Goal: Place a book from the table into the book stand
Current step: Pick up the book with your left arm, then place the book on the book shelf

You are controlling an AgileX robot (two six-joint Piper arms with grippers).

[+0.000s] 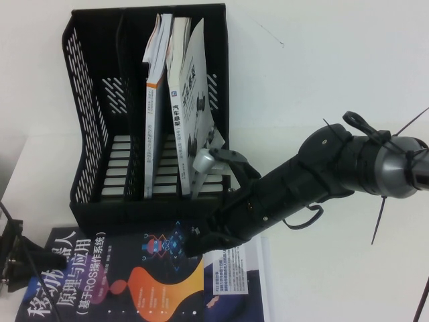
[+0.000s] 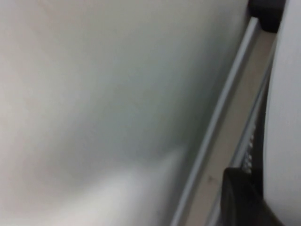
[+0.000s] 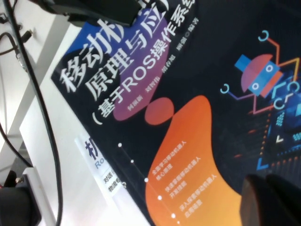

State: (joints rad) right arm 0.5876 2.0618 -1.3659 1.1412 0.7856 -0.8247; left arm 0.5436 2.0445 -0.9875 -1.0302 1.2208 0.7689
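The dark navy book (image 1: pixel 120 282) with white Chinese title and orange and purple graphic lies flat on the white table (image 1: pixel 322 67) at the front, just in front of the black mesh book stand (image 1: pixel 94 134). My right gripper (image 1: pixel 196 245) reaches in from the right and hovers over the book's far right part. In the right wrist view its two dark fingertips (image 3: pixel 256 202) lie close together over the cover (image 3: pixel 188 117), gripper (image 3: pixel 270 200) holding nothing. My left gripper (image 1: pixel 15 258) sits at the front left edge, gripping the book's left side.
The stand's left slot is free; white and grey books (image 1: pixel 157 121) and a leaning one (image 1: pixel 194 100) fill its right slots. A white-cover book (image 1: pixel 238 278) lies partly under the navy book's right side. The left wrist view shows a blurred pale surface, a metal rail (image 2: pixel 225 136), a dark fingertip and the held book's pale underside.
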